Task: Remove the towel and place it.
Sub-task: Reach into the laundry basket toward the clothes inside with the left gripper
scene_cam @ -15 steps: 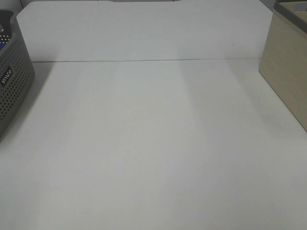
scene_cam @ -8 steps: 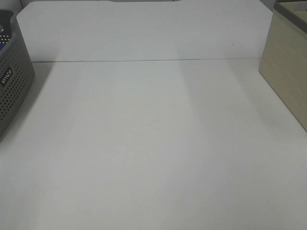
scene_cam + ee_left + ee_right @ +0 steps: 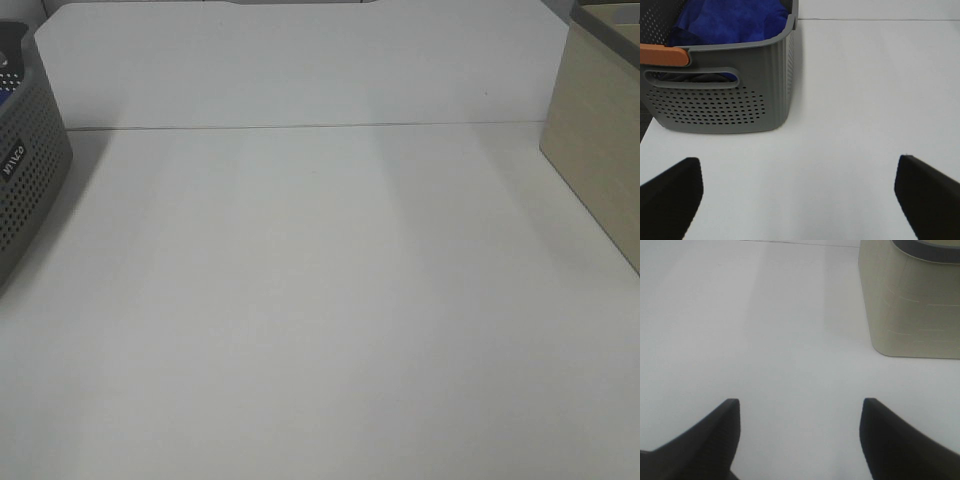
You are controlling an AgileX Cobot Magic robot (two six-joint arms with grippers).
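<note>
The towel (image 3: 730, 20) is royal-blue plush cloth bunched inside a grey perforated basket (image 3: 725, 102) that has an orange handle (image 3: 662, 54). My left gripper (image 3: 797, 187) hangs over the white table a short way from the basket, open, with nothing between its black fingers (image 3: 670, 192). Only a sliver of blue towel (image 3: 4, 97) shows in the high view, over the rim of the basket (image 3: 25, 190) at the far left edge. My right gripper (image 3: 800, 432) is open over bare table near a beige container (image 3: 912, 305). Neither arm appears in the high view.
A beige wood-grain container (image 3: 600, 140) with a dark rim stands at the right edge of the white table (image 3: 320, 300). A low white back panel (image 3: 300, 65) runs along the far side. The basket stands near the table's left edge.
</note>
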